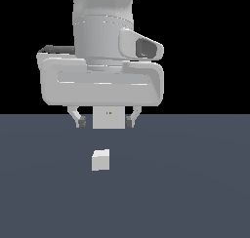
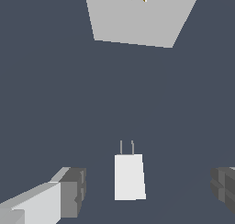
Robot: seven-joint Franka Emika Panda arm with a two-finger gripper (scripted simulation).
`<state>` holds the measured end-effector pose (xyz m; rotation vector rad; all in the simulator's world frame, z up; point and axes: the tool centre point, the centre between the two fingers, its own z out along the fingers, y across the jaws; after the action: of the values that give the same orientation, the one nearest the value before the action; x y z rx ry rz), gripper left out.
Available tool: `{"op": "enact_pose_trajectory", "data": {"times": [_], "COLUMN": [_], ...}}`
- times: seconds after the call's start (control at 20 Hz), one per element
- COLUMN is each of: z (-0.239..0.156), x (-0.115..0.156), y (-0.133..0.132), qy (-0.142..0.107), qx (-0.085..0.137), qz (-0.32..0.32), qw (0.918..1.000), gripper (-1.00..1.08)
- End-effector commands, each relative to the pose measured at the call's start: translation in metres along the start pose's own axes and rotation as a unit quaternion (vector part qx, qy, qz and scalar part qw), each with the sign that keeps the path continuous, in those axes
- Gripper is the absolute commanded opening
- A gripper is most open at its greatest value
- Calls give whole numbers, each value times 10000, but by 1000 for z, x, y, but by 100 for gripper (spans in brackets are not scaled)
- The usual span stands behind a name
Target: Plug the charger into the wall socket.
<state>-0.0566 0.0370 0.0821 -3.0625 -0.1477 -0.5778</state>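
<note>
The small white cube-like charger (image 2: 129, 177) is centred below the spread, empty gripper (image 2: 147, 188), prongs aligned toward the pale square wall socket (image 2: 137, 21).

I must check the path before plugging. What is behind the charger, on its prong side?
Behind the charger, only bare floor, then the wall socket, standing apart. The exterior view hides the socket's upper part behind the gripper.

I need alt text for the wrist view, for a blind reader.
A small white charger lies on the dark floor between the open claw fingers, untouched, its two prongs pointing toward the pale square wall socket further ahead.
</note>
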Motion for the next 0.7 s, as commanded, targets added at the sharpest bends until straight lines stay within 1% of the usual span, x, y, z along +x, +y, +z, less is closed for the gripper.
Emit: {"op": "enact_pose_trajectory", "data": {"times": [0.0,0.3,0.65], "z": [6,15,17], "x": [-4,-10,-11], "y": [-3,-7,-8], "qy": [82,195,224], "qx": [9,21,23], "qz": [-35,-89,-102], "qw": [10000,9998,9997], "gripper": [100,100,100]}}
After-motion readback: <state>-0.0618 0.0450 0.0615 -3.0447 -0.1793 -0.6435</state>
